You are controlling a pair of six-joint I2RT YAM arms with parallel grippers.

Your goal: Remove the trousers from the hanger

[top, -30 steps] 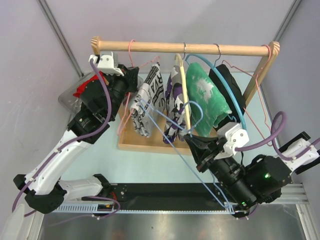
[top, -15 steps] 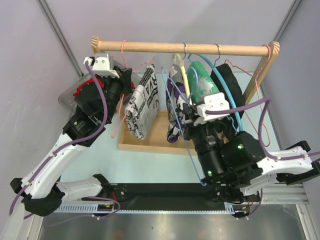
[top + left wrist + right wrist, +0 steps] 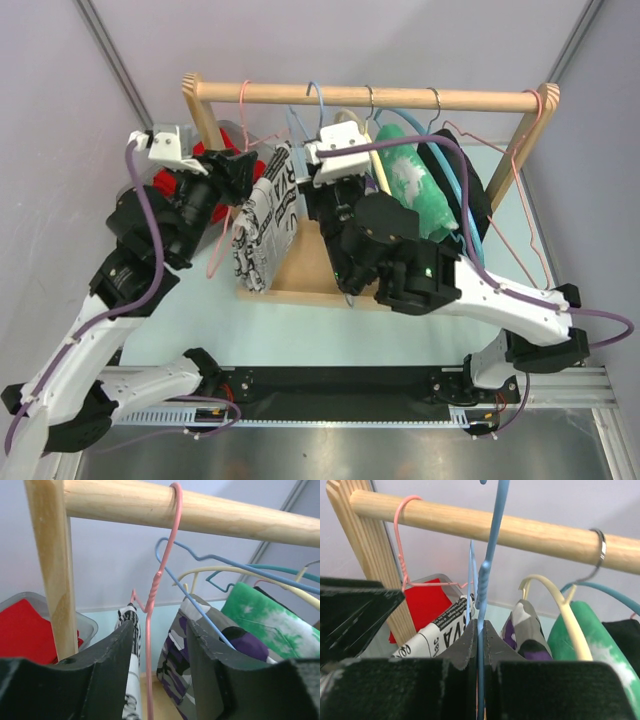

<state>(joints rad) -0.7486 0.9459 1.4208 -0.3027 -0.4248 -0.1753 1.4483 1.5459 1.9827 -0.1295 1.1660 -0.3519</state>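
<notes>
Pinches the thin blue wire hanger (image 3: 490, 540) by its neck in the tightly closed right gripper (image 3: 480, 628), probably to steady it. Straddles the pink wire hanger (image 3: 148, 655) with the left gripper (image 3: 159, 631), jaws wide. Has the purple camouflage trousers (image 3: 175, 652) draped on the cream hanger, under the round wooden rail (image 3: 210, 515) by the far edge of the counter (image 3: 290, 335).

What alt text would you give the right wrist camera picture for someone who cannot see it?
The right gripper is shut on the thin neck of a blue hanger, which rises in front of a wooden rail. Behind hang a pink hanger, a newsprint garment, a camouflage garment and a green garment.
</notes>
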